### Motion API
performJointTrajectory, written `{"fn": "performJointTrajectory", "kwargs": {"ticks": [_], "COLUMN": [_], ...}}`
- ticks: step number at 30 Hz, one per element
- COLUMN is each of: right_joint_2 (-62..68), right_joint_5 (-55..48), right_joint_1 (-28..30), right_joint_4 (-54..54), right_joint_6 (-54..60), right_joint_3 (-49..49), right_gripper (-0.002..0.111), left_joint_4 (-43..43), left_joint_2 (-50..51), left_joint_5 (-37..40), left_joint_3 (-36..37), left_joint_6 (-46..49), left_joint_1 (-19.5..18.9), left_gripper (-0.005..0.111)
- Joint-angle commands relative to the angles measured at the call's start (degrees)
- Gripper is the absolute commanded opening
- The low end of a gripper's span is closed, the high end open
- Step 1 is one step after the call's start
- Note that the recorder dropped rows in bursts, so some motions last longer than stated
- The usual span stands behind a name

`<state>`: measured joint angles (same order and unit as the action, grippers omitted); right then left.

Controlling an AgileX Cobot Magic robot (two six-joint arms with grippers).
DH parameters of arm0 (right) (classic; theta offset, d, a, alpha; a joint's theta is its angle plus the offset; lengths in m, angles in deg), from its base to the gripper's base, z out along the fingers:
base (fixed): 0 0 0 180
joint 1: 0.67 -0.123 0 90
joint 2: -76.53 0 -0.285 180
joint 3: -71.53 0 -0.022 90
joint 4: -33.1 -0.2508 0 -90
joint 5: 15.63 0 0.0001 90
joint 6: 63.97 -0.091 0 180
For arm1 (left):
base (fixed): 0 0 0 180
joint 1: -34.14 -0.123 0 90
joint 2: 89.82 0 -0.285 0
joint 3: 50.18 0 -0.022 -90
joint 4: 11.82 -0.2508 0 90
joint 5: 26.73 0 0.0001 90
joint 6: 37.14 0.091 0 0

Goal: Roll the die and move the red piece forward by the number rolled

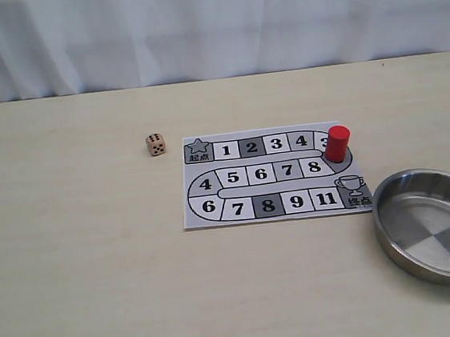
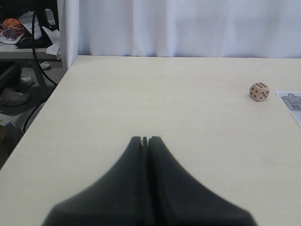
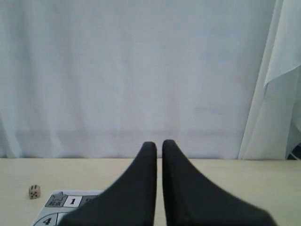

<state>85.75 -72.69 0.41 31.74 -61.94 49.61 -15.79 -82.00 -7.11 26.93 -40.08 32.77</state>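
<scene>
Tan wooden die [image 1: 156, 144] lies on the surface [image 1: 83, 272] left of the board [image 1: 189, 196], seemingly for the left arm; red piece [image 1: 337, 143] stands at the track's right bend; left end effector [image 2: 145, 140] and right end effector [image 3: 155, 143] are closed, empty.

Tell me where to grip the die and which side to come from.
Grip the die across two opposite side faces, coming down from above. It lies flat on the table, apart from the game board, so the jaws should fit either side.
</scene>
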Motion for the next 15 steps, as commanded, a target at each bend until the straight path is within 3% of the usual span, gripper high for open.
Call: {"fn": "performJointTrajectory", "kwargs": {"ticks": [1, 15], "right_joint_2": [-1.4, -1.4], "right_joint_5": [-1.2, 3.4], "right_joint_1": [0.1, 0.1], "right_joint_4": [-0.4, 0.9], "right_joint_6": [0.1, 0.1], "right_joint_3": [0.2, -1.7], "right_gripper": [0.004, 0.004], "left_joint_4": [0.1, 0.1], "left_joint_2": [0.0, 0.0], "left_joint_5": [-0.7, -0.7], "left_joint_3": [0.1, 0.1], "left_joint_6": [-0.3, -0.3], "left_joint_1": [0.0, 0.0], "left_gripper": [0.0, 0.0]}}
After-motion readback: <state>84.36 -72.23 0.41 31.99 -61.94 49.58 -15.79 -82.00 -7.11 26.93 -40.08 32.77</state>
